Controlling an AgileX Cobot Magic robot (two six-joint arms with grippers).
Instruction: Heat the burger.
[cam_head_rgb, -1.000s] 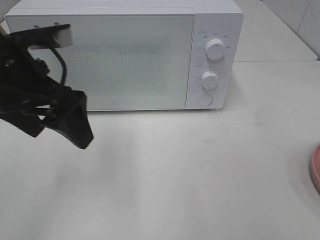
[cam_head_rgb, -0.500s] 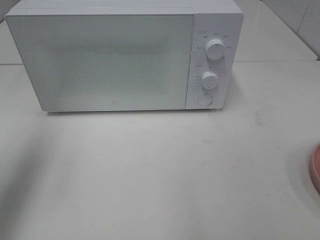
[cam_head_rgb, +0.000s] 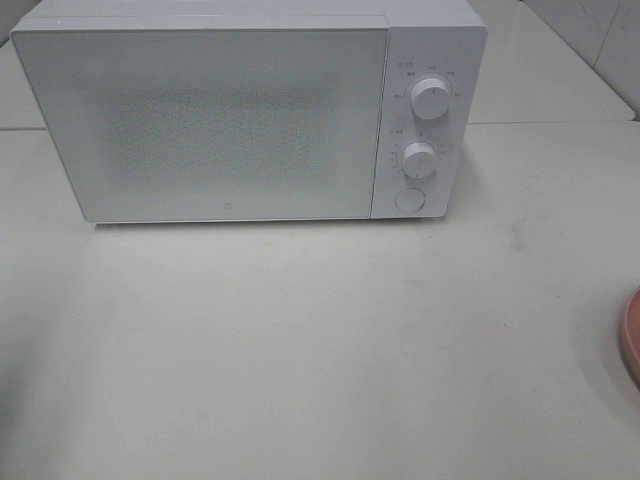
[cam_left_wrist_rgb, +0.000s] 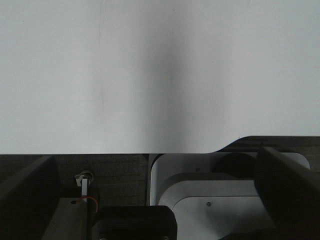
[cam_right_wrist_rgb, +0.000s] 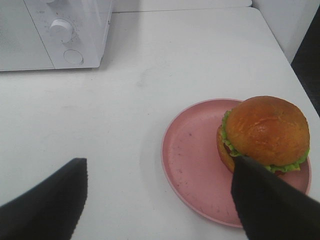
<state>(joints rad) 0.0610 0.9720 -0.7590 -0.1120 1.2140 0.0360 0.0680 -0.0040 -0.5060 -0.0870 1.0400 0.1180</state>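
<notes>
The burger (cam_right_wrist_rgb: 264, 132), with a glossy brown bun and a green lettuce frill, sits on the right side of a round pink plate (cam_right_wrist_rgb: 192, 165) in the right wrist view. My right gripper (cam_right_wrist_rgb: 160, 167) hovers open near it, one dark finger (cam_right_wrist_rgb: 270, 205) partly in front of the burger's near edge, holding nothing. The white microwave (cam_head_rgb: 250, 115) stands at the back of the table with its door shut. In the left wrist view my left gripper (cam_left_wrist_rgb: 155, 162) is open and empty above the table's edge. Neither gripper shows in the exterior high view.
The microwave panel has two knobs (cam_head_rgb: 429, 100) (cam_head_rgb: 420, 160) and a round button (cam_head_rgb: 410, 200). Only a sliver of the pink plate (cam_head_rgb: 632, 345) shows at the right edge of the exterior high view. White tabletop (cam_head_rgb: 320, 340) spreads in front of the microwave.
The left arm, which stood in front of the microwave's left side a second ago, has pulled back out of the exterior high view. The microwave and plate have not moved.
</notes>
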